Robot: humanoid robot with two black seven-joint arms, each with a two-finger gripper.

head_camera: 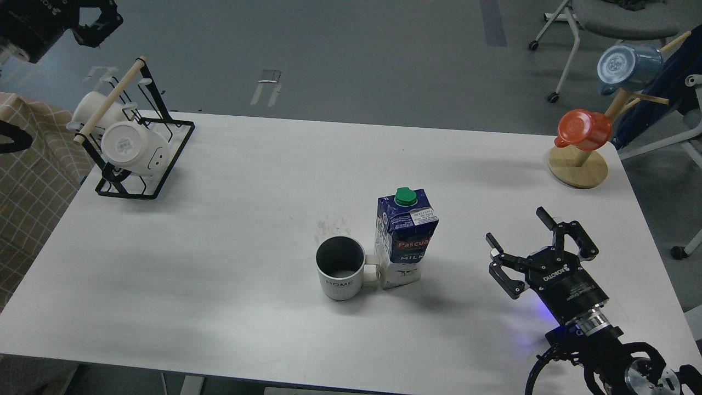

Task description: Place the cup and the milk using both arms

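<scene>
The cup point(341, 267), a white ribbed mug with a dark inside and "HOME" lettering, stands upright near the middle of the white table point(219, 230). Its handle points right and touches, or nearly touches, the milk point(405, 241). The milk is a tall dark-blue and white carton with a green cap, standing upright just right of the cup. My right gripper point(515, 226) is open and empty, low over the table to the right of the milk, fingers pointing up and left. My left gripper point(96, 24) is raised at the top left, far from both things; its fingers are dark and unclear.
A black wire rack point(143, 164) with two smooth white mugs stands at the table's far left. A wooden mug tree point(578, 167) with an orange mug point(584, 129) and a blue mug point(628, 66) stands at the far right corner. A chair point(614, 22) is behind.
</scene>
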